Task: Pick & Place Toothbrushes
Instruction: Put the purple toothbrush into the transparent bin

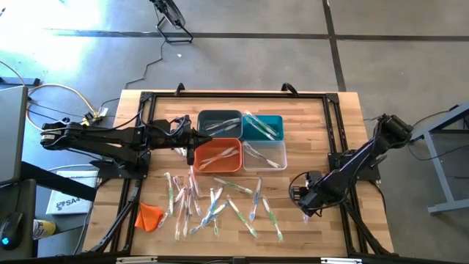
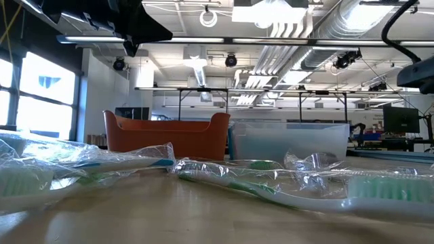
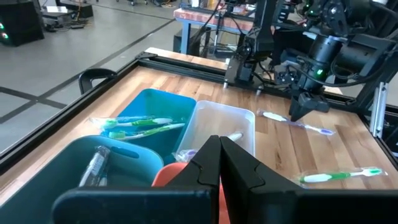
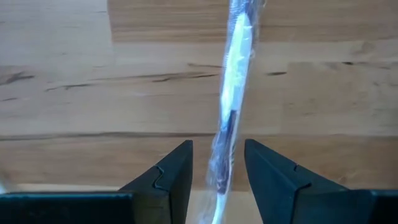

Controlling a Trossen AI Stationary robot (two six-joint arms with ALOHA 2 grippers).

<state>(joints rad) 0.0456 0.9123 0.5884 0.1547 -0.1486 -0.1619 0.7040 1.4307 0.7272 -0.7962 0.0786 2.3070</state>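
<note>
Wooden table [image 1: 322, 125], seen from above, bordered by a black frame. Four bins clustered at centre: grey bin [image 1: 218, 123], teal bin [image 1: 262, 127], orange bin [image 1: 218, 155], clear bin [image 1: 264, 155], each holding a few wrapped toothbrushes. Loose toothbrushes [image 1: 212, 205] scattered on the wood nearer the front edge, beside an orange cloth lump [image 1: 149, 215].

Left gripper [image 3: 219, 163] above the orange bin's left end, fingers pressed together, nothing seen between them. Right gripper [image 4: 217, 168] low over the table's right front, fingers apart and straddling one wrapped toothbrush [image 4: 235, 81] lying on the wood; contact with the wrapper not discernible.

Writing: a white box [image 1: 66, 202] off the table's left edge, print partly legible, beginning "SA"; remainder cut off. No readable print on wrappers or bins.

Hidden or unclear: in the low view, only the orange bin [image 2: 166, 135] and clear bin [image 2: 291, 139] visible, other bins concealed behind them; foreground wrappers blurred. In the left wrist view, the orange bin mostly covered by the fingers. In the right wrist view, both ends of the straddled toothbrush cut off.
</note>
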